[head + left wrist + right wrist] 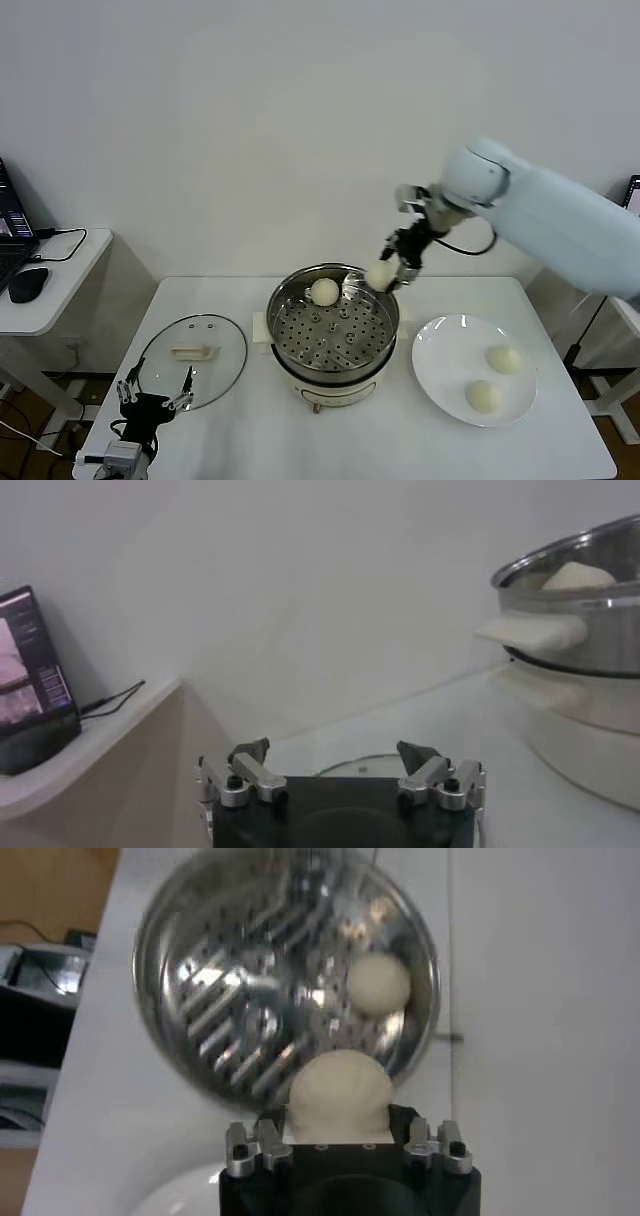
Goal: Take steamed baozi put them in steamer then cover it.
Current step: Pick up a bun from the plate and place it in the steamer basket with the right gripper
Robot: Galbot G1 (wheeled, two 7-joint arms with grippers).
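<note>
Baozi (381,275) clamped between the fingers of the right gripper (388,272), held in the air over the far right rim of the steamer (333,325); seen from the right wrist as a cream bun (338,1097) wedged in the gripper (340,1133) above the perforated floor (250,998). Second baozi (324,291) already lying on the steamer floor at its far side, apart from the held one. Two more baozi (503,359) (484,396) resting on a white plate (445,350) just right of the steamer, well apart from the gripper. Right arm (560,220) reaching in from the right, above the plate.

Glass lid (200,355) with cream handle lying flat on the bench (250,440), left of the steamer, off the pot. Left gripper (155,392) parked low at the near left edge of the bench, beside the lid, fingers (247,770) spread wide and empty. Side desk (50,285) at far left carrying a laptop (12,225) and a mouse (27,284). Plain white wall (300,120) behind.
</note>
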